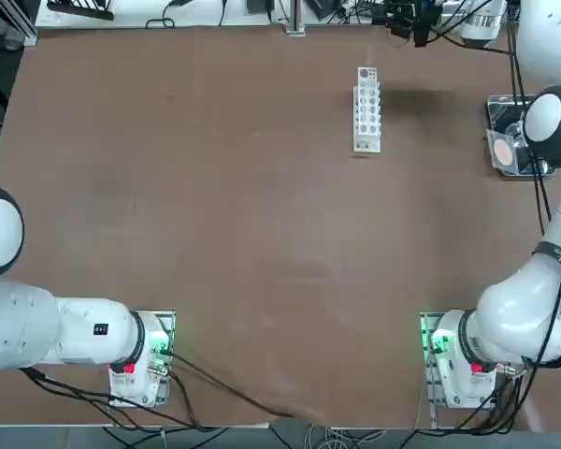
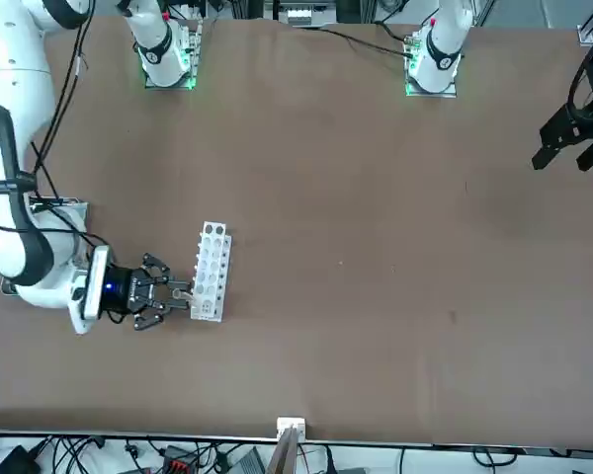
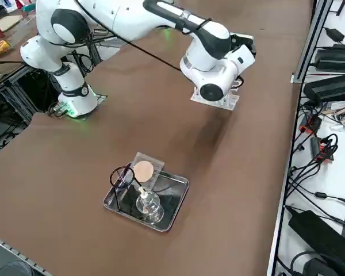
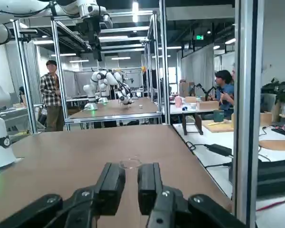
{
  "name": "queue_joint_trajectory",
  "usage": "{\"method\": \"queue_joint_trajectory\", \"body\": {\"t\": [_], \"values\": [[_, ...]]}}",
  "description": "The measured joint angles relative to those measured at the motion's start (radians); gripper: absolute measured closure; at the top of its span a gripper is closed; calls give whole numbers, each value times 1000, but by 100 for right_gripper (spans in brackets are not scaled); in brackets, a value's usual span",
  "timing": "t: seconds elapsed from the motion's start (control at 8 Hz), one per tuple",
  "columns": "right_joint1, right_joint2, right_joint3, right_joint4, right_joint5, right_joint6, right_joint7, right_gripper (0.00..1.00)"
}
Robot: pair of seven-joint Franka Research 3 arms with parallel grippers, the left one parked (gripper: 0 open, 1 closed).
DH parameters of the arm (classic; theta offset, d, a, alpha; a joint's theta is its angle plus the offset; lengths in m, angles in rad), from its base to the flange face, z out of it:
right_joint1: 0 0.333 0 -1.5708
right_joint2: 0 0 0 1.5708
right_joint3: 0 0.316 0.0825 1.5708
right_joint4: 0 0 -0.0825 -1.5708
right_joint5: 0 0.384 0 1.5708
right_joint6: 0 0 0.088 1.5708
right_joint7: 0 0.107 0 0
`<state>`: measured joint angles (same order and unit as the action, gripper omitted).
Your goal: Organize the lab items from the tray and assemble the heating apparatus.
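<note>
Claw (image 2: pixel 183 296), front view: level, pointing at the near end of the white rack (image 2: pixel 211 271), fingers nearly together, a small clear glass thing gripped.

Top view: tray (image 1: pixel 498 110) sits at the table's (image 1: pixel 215 215) far right edge, partly under the arm.

Right side view: tray (image 3: pixel 175 202), well apart from the claw, holds the glass burner (image 3: pixel 148 206) and the wire stand (image 3: pixel 122 177); the mesh (image 3: pixel 145 170) leans over its rim. Burner likely fragile and slippery, best taken at the neck; the stand is light and stiff, grippable by its ring.

Wrist view: fingers (image 4: pixel 110 183) a narrow gap apart, the clear glass thing between them.
</note>
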<state>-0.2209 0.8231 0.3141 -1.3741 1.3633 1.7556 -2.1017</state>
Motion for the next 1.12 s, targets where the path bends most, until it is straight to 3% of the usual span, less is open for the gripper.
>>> {"method": "queue_joint_trajectory", "body": {"t": [1.12], "values": [[0, 75, -4, -1, 26, -14, -92, 78]]}}
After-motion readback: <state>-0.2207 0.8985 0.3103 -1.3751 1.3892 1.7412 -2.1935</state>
